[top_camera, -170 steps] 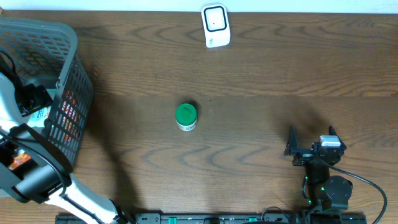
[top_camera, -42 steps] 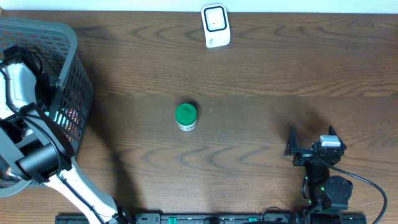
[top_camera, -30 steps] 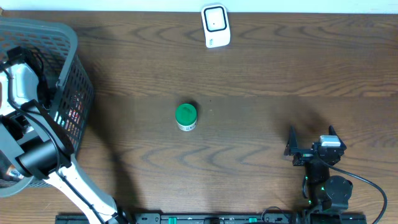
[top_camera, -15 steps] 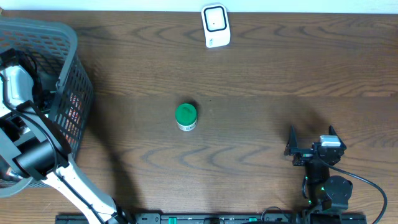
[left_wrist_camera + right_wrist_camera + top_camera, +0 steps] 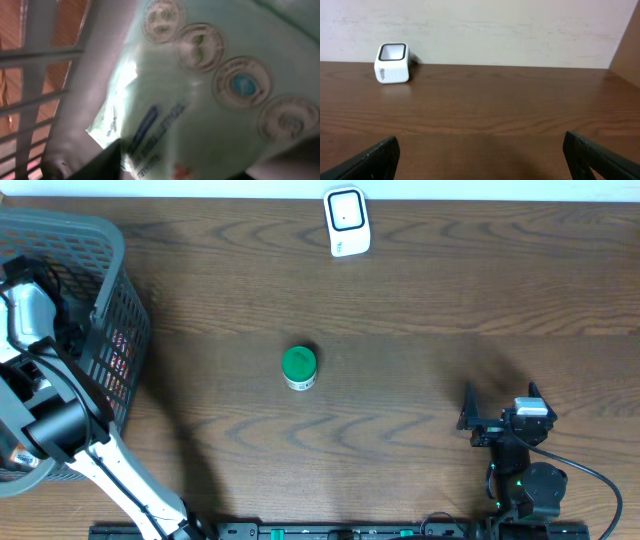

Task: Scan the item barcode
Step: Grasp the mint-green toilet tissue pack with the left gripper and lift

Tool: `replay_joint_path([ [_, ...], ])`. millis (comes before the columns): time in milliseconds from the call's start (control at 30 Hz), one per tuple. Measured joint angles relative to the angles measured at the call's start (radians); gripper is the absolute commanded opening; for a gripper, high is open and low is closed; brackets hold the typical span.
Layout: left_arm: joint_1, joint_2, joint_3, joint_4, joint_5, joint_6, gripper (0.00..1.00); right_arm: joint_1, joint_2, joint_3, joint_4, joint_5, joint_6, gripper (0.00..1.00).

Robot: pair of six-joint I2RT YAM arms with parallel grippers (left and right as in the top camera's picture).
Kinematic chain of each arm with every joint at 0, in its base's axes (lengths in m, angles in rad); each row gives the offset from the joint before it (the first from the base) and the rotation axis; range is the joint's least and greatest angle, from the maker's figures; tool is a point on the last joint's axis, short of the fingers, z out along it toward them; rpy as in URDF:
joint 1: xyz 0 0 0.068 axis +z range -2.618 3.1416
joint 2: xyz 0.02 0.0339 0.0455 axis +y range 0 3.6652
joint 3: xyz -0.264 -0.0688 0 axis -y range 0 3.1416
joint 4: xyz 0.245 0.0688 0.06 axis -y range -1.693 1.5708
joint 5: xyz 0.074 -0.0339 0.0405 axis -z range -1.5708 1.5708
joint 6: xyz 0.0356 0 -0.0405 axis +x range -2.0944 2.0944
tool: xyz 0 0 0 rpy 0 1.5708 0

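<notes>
— Inside the basket, hard up against the left wrist camera: a pale green packet, with round emblems and blue print, right beside the basket's barred wall.
— And the left gripper?
— Down in the basket with it. One dark finger at the packet's lower edge. Clenched on it or loose: cannot tell.
— Outside the basket?
— A green-lidded jar upright on the table, well apart from the basket. Farther from the basket, at the table's far edge, the white scanner, window facing up.
— Right gripper?
— Far across from the basket, high over the near edge, released, jaws spread wide, nothing between them.
</notes>
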Motion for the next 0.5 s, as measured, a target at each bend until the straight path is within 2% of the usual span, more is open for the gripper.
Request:
replay_joint_path([
  [33,0.000,0.005,0.000,0.006,-0.011,0.002,0.08,0.000,0.000,0.000,0.000,0.000,0.000,0.99],
  [67,-0.001,0.008,0.000,0.008,-0.023,0.004,0.08,0.000,0.000,0.000,0.000,0.000,0.000,0.99],
  [500,-0.001,0.001,-0.004,-0.016,-0.056,-0.045,0.07,0.000,0.000,0.000,0.000,0.000,0.000,0.99],
])
